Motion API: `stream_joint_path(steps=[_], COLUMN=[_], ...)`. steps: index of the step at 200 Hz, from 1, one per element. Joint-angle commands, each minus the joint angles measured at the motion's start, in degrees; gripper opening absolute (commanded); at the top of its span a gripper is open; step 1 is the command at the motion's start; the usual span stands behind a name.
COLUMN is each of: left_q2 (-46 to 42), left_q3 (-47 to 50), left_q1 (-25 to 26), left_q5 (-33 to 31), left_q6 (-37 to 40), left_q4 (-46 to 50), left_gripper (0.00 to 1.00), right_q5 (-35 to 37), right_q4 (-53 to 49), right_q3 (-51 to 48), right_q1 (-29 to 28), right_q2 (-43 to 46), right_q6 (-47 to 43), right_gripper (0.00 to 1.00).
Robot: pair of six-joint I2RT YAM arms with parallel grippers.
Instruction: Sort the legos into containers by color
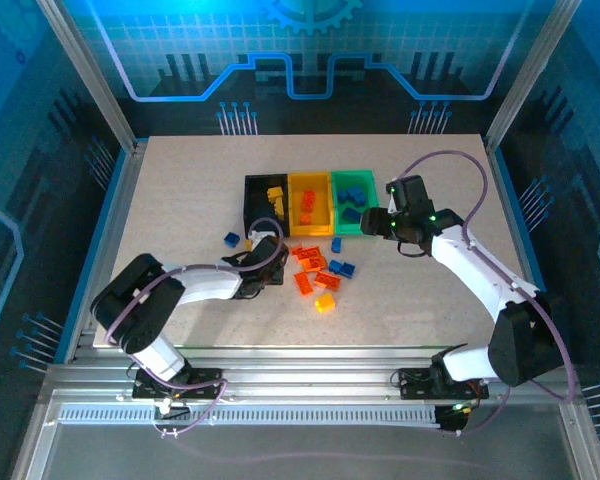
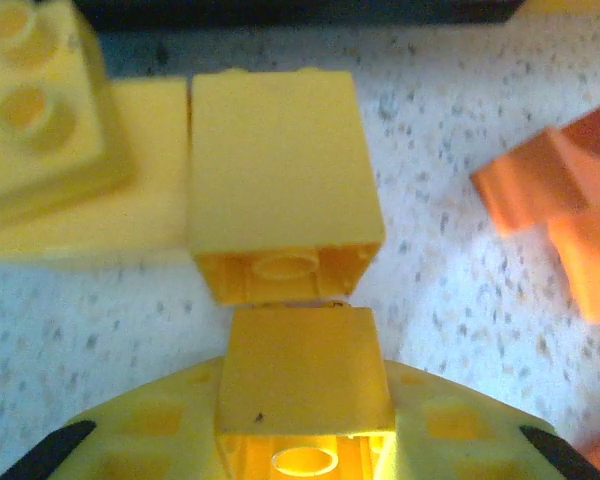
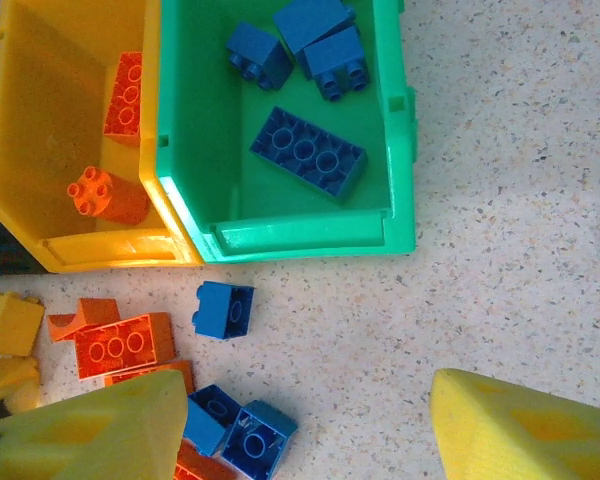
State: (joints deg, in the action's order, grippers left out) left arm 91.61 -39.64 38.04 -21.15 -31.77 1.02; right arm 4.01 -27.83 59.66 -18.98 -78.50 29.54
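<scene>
In the left wrist view my left gripper (image 2: pixel 305 400) is shut on a yellow lego (image 2: pixel 305 370) low over the table. Another yellow lego (image 2: pixel 280 180) lies just beyond it, and a studded yellow one (image 2: pixel 40 110) sits further left. From above, this gripper (image 1: pixel 263 262) is in front of the black container (image 1: pixel 252 205). The yellow container (image 3: pixel 40 100) holds orange legos (image 3: pixel 125 95) and the green container (image 3: pixel 310 240) holds several blue legos (image 3: pixel 308 152). My right gripper (image 3: pixel 310 430) hangs open at the right edge of the green container, with nothing between its fingers.
Loose legos lie in front of the containers: orange ones (image 1: pixel 310 270), blue ones (image 1: pixel 342 267), a yellow one (image 1: pixel 325 302) and a lone blue one (image 1: pixel 231 239). Yellow legos (image 1: pixel 274 192) sit in the black container. Blue legos (image 3: pixel 240 430) lie beside my right gripper's left finger.
</scene>
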Motion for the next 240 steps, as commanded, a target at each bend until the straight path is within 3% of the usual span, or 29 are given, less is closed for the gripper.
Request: stream_joint_path(steps=[1, 44, 70, 100, 124, 143, 176, 207, 240], left_q2=[-5.8, -15.51, -15.4, -11.68, -2.8, 6.16, 16.59, 22.96, 21.0], left_q3=[2.01, -6.85, -15.21, -25.44, -33.42, -38.76, -46.61, -52.47, -52.67], left_q1=[0.94, 0.76, -4.48, -8.85, -12.1, -15.36, -15.9, -16.51, -16.35], left_q5=[4.03, 14.83, 20.84, 15.95, 11.15, 12.32, 9.89, 8.5, 10.79], left_q6=[-4.09, -8.23, -9.01, -5.61, -3.23, -3.55, -2.38, -2.3, -3.69], left_q4=[5.81, 24.33, 31.2, 30.89, 28.82, 27.35, 27.02, 29.57, 28.87], left_gripper=[0.28, 0.27, 0.25, 0.27, 0.27, 0.25, 0.26, 0.38, 0.74], right_q5=[-0.45, -1.21, -1.98, -1.73, -1.12, -1.12, -1.12, -1.72, -3.13], right_q4=[-0.32, 0.17, 0.91, 0.86, 1.0, 1.12, 0.45, -0.26, -2.1], right_q3=[-0.14, -0.13, -0.41, -0.54, -1.19, -1.53, -1.99, -2.54, -2.64], right_q1=[0.75, 0.81, 0.79, 0.81, 0.79, 0.81, 0.79, 0.61, 0.39], right_q2=[0.67, 0.1, -0.21, -0.34, -0.6, -1.08, -1.09, 0.33, 2.04], right_q6=[-0.1, 0.15, 0.68, 0.69, 0.7, 0.89, 0.54, 0.49, -0.4], right_gripper=[0.66, 0.66, 0.66, 0.66, 0.66, 0.66, 0.66, 0.66, 0.69])
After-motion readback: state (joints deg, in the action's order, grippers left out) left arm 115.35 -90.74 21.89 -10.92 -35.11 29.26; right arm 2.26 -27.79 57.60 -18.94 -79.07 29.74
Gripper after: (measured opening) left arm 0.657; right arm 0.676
